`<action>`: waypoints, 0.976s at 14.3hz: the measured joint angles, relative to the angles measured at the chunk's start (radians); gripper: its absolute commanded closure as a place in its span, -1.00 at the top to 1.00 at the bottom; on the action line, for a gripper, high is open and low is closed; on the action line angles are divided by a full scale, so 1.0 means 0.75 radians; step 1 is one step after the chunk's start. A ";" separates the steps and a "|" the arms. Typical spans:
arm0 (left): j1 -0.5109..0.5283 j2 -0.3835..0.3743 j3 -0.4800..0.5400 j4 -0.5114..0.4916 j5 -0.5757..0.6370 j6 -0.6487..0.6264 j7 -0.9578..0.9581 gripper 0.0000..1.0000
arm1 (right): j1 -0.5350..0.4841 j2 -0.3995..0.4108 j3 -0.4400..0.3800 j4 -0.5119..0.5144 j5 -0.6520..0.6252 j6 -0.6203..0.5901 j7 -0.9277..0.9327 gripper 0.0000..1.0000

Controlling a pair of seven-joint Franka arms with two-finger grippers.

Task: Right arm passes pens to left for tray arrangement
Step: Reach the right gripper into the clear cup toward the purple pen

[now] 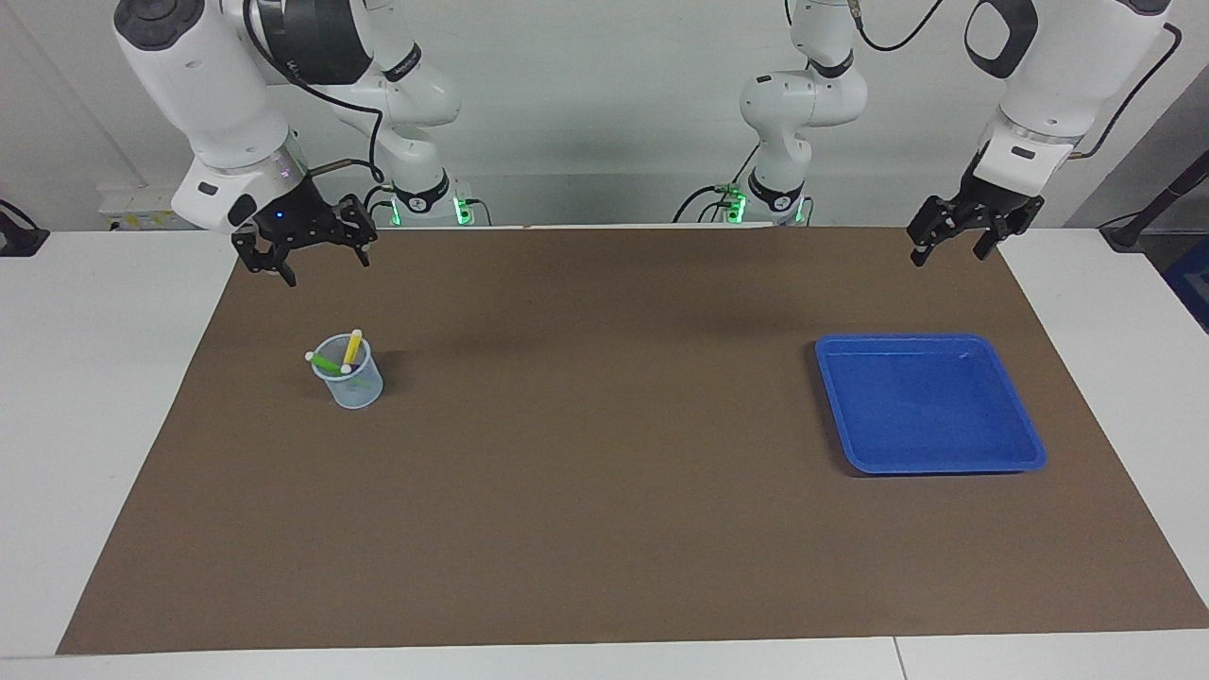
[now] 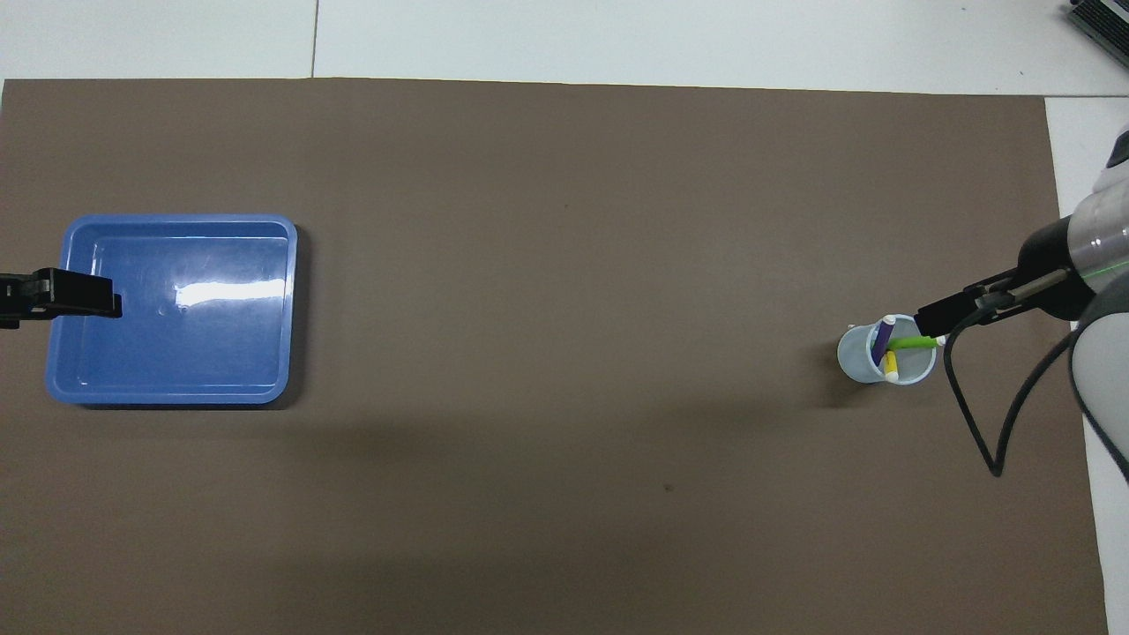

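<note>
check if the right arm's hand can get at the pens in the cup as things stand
Probably yes: the right hand hangs open above the mat, empty, and the pens stick up out of the open-topped cup with nothing covering them.

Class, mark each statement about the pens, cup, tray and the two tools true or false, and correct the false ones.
1. All three pens stand in the cup. True.
2. The blue tray holds one pen. False: nothing lies in it.
3. The right tool grips the yellow pen. False: it hangs open above the mat, holding nothing.
4. The left tool is open. True.
5. The cup lies tipped over. False: it is upright.
</note>
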 measured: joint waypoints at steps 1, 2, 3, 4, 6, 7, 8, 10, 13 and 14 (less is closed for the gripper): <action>0.000 0.000 0.000 0.000 0.000 0.000 0.000 1.00 | 0.000 -0.001 -0.007 -0.002 0.000 -0.001 -0.047 1.00; 0.000 0.000 0.000 0.000 0.000 0.000 0.000 1.00 | 0.000 -0.003 -0.012 -0.002 0.000 -0.001 -0.096 1.00; 0.000 0.000 0.000 0.000 0.000 0.000 0.000 1.00 | -0.001 -0.004 -0.015 -0.003 -0.001 0.000 -0.132 1.00; 0.000 0.000 0.000 0.000 0.000 -0.001 0.000 1.00 | -0.001 -0.006 -0.015 -0.006 -0.002 0.001 -0.156 1.00; 0.000 0.000 0.000 0.000 0.000 -0.002 0.000 1.00 | 0.000 -0.021 -0.015 -0.047 -0.007 0.017 -0.190 1.00; 0.000 0.000 0.000 0.000 0.000 -0.003 0.000 1.00 | 0.000 -0.038 -0.015 -0.093 -0.009 0.063 -0.205 1.00; 0.000 0.000 0.000 -0.001 0.000 -0.003 0.000 1.00 | 0.000 -0.056 -0.015 -0.151 -0.011 0.126 -0.223 1.00; 0.001 0.000 0.002 -0.002 0.000 -0.003 0.000 1.00 | 0.000 -0.083 -0.015 -0.263 -0.012 0.236 -0.286 1.00; 0.001 0.000 0.002 -0.002 0.000 -0.003 -0.004 1.00 | -0.017 -0.086 -0.016 -0.378 -0.014 0.358 -0.324 1.00; 0.001 0.000 0.002 -0.002 0.000 -0.003 -0.005 1.00 | -0.030 -0.076 -0.016 -0.402 -0.014 0.390 -0.331 1.00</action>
